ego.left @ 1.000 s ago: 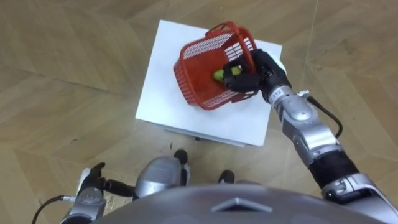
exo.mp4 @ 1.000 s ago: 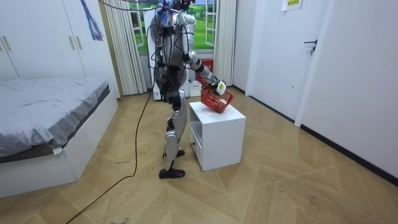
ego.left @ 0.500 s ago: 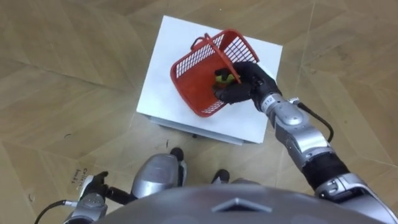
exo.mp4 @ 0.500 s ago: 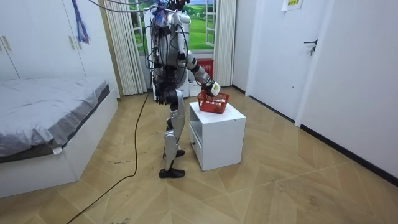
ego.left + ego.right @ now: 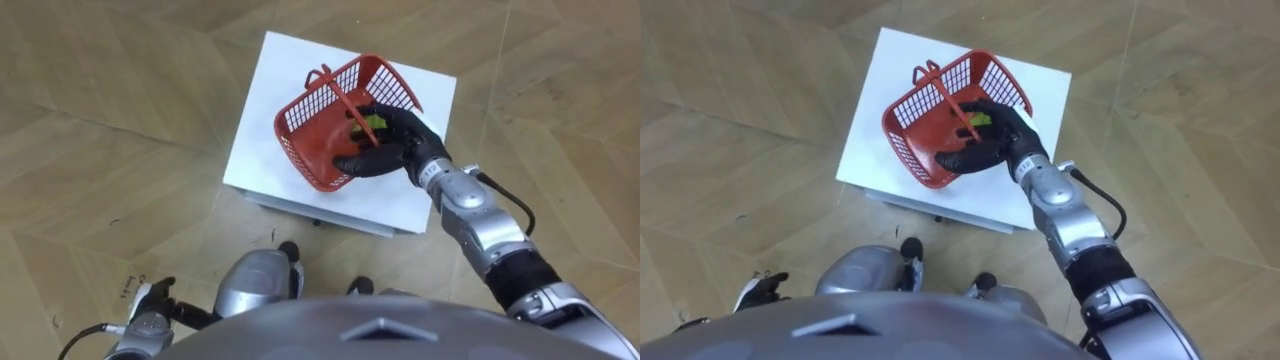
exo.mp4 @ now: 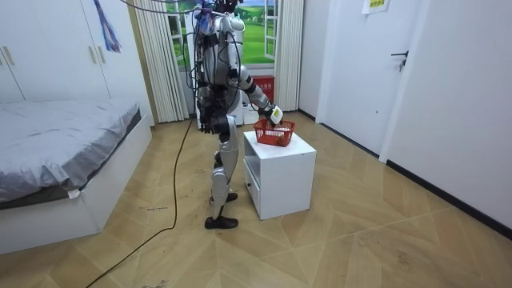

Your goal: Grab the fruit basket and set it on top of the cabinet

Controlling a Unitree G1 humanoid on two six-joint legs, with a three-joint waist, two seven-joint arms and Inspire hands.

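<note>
Left eye view: the right hand (image 5: 392,143) has its fingers half open at the handle of the red fruit basket (image 5: 303,128), which is upright on the white nightstand (image 5: 255,130) (a green fruit (image 5: 372,124) inside). The left hand (image 5: 150,300) hangs low; its fingers are open.

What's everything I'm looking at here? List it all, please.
fruit basket: one, red, upright on the cabinet's top.
fruit: one, green, inside the basket.
cabinet: one, white, in front of the robot.
bed: one, grey cover, room view's left.
wardrobe: one, white, behind the bed.
door: one, white, room view's right.
floor: wooden, all around.
right hand: dark, half open at the basket's handle.
left hand: low by the robot's side.
</note>
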